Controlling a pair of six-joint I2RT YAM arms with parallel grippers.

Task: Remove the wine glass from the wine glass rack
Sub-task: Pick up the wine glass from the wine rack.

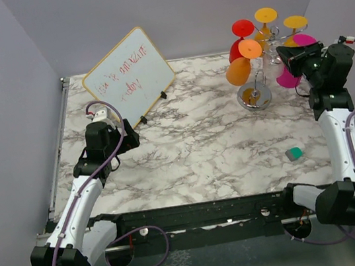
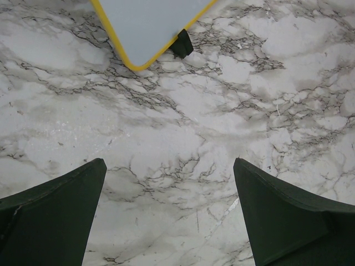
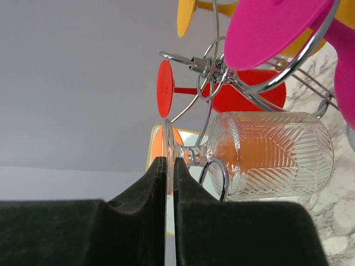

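Note:
The wine glass rack (image 1: 254, 97) stands at the back right, with red, orange, yellow and pink glasses hanging upside down from its scroll arms (image 3: 213, 66). A clear ribbed wine glass (image 3: 272, 155) hangs there too, and its stem lies in a curled wire loop. My right gripper (image 3: 170, 163) is shut on the edge of this glass's round foot (image 3: 168, 144). In the top view the right gripper (image 1: 284, 57) is at the rack's right side. My left gripper (image 2: 169, 166) is open and empty above the marble table, far from the rack.
A yellow-framed whiteboard (image 1: 129, 76) leans at the back left, just ahead of the left gripper (image 1: 128, 139); its corner shows in the left wrist view (image 2: 150, 22). A small green block (image 1: 293, 153) lies on the table right of centre. A pink glass (image 3: 277, 27) hangs close beside the clear one.

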